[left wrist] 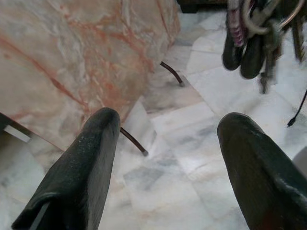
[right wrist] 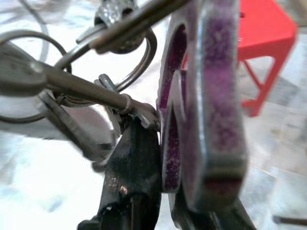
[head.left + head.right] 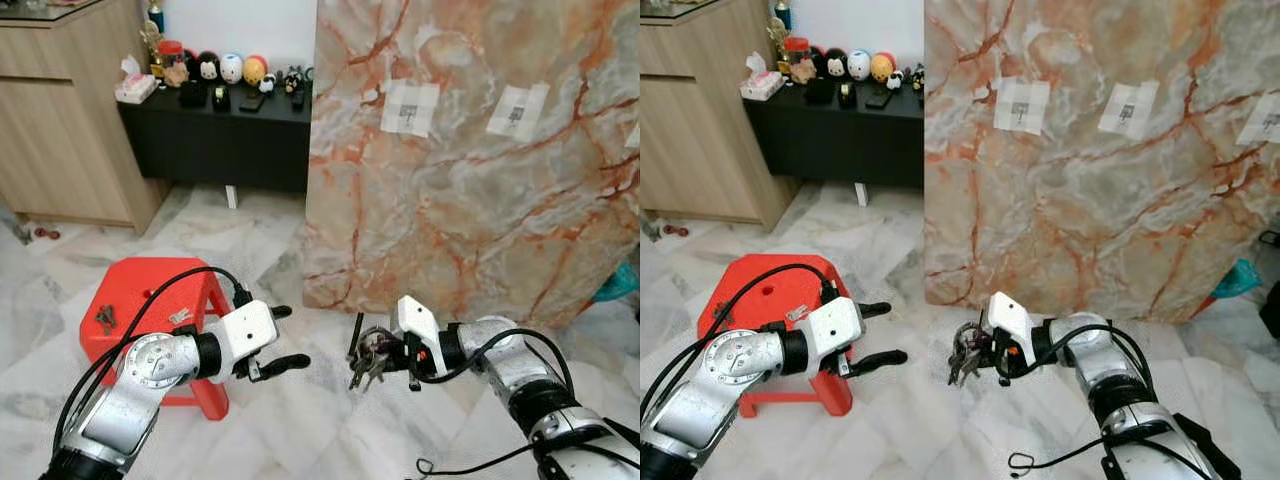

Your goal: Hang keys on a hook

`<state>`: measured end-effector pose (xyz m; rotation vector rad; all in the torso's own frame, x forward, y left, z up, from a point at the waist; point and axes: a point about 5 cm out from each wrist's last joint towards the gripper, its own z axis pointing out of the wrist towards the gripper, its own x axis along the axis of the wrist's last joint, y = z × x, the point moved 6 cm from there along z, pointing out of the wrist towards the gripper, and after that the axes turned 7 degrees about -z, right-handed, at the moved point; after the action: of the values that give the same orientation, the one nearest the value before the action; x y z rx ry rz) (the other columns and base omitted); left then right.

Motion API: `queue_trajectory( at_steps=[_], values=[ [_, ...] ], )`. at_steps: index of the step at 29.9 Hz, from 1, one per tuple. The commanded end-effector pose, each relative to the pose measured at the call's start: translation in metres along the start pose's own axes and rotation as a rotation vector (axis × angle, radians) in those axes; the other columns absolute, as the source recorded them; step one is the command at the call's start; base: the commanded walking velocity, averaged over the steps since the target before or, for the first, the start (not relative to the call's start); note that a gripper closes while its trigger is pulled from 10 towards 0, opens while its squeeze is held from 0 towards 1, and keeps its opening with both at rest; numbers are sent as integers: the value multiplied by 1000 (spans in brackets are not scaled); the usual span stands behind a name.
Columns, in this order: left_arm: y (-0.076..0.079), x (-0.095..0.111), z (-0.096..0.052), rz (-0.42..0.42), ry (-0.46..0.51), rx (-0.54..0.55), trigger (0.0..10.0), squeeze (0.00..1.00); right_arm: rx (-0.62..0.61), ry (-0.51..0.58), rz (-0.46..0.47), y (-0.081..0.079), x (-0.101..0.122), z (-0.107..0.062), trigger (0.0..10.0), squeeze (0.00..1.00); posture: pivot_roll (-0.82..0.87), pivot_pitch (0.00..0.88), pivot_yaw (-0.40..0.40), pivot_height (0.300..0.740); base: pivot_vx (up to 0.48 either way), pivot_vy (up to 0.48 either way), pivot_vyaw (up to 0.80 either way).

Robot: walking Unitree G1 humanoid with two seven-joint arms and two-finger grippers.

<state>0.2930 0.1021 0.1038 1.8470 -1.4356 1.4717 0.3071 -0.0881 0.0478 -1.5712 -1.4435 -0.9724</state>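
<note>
Both silver arms are held out low in front of the body, bent at the elbows, with the wrists turned in toward each other. The left gripper (image 3: 278, 340) is seen at about 7 o'clock, and its two black fingers are spread wide apart. The right gripper (image 3: 372, 350) is seen at about 5 o'clock, and its fingers are pinched tight on the keys (image 3: 366, 362).

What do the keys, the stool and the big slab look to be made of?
Keys, held in the right gripper: bare grey metal with a dull shine, on wire rings; one purple tag looks like painted or anodised metal. Stool: likely moulded plastic, uniform glossy red. Slab: marble or a marble-look panel, with orange veins.
</note>
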Motion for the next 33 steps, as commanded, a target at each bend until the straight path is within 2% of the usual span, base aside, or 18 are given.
queue_trajectory(
  at_steps=[1, 2, 5, 8, 10, 12, 13, 14, 15, 16, 21, 23, 26, 29, 33],
  values=[
    [5, -5, 1, -11, -16, -21, 10000, 0, 31, 10, -26, -1, 7, -1, 10000, 0, 119, 0, -153, 740, 0, 0, 0],
    [9, -12, 2, -16, -42, -37, 10000, 0, 72, 19, -33, -6, 9, 1, 10000, 0, 119, 0, -153, 740, 0, 0, 0],
    [14, -14, 4, -32, -45, -55, 10000, 0, 100, 29, -35, -9, 11, 2, 10000, 0, 118, 0, -157, 740, 0, 0, 0],
    [19, -16, 6, -38, -57, -80, 10000, 0, 106, 16, -46, -10, 10, 4, 10000, 0, 119, 0, -159, 740, 0, 0, 0],
    [34, -20, 6, -66, -86, -154, 10000, 0, 96, -3, -77, -7, 11, 6, 10000, 0, 122, 0, -161, 740, 0, 0, 0],
    [34, -20, 6, -66, -86, -154, 10000, 0, 96, -3, -77, -7, 11, 6, 10000, 0, 122, 0, -161, 740, 0, 0, 0],
    [40, -21, 8, -89, -88, -177, 10000, 0, 49, -11, -103, 0, 13, 7, 10000, 0, 120, 0, -161, 740, 0, 0, 0],
    [40, -21, 8, -89, -88, -177, 10000, 0, 49, -11, -103, 0, 13, 7, 10000, 0, 120, 0, -161, 740, 0, 0, 0],
    [49, -20, 12, -138, -84, -205, 10000, 0, -36, 2, -131, 14, 24, 9, 10000, 0, 117, 0, -162, 740, 0, 0, 0],
    [52, -20, 14, -163, -84, -214, 10000, 0, -53, 16, -137, 18, 30, 10, 10000, 0, 118, 0, -163, 740, 0, 0, 0],
    [55, -20, 22, -201, -70, -215, 10000, 0, -83, 42, -194, 25, 45, 14, 10000, 0, 117, 0, -165, 740, 0, 0, 0],
    [53, -21, 26, -238, -67, -195, 10000, 0, -129, 60, -220, 32, 56, 15, 10000, 0, 116, 0, -167, 740, 0, 0, 0],
    [52, -22, 29, -253, -56, -183, 10000, 0, -122, 76, -236, 33, 62, 16, 10000, 0, 114, 0, -167, 740, 0, 0, 0],
    [46, -23, 35, -269, -51, -141, 10000, 0, -94, 19, -347, 30, 64, 18, 10000, 0, 105, 0, -170, 740, 0, 0, 0],
    [43, -25, 36, -281, -64, -126, 10000, 0, -144, -83, -471, 39, 63, 17, 10000, 0, 101, 0, -171, 740, 0, 0, 0]
  ],
)
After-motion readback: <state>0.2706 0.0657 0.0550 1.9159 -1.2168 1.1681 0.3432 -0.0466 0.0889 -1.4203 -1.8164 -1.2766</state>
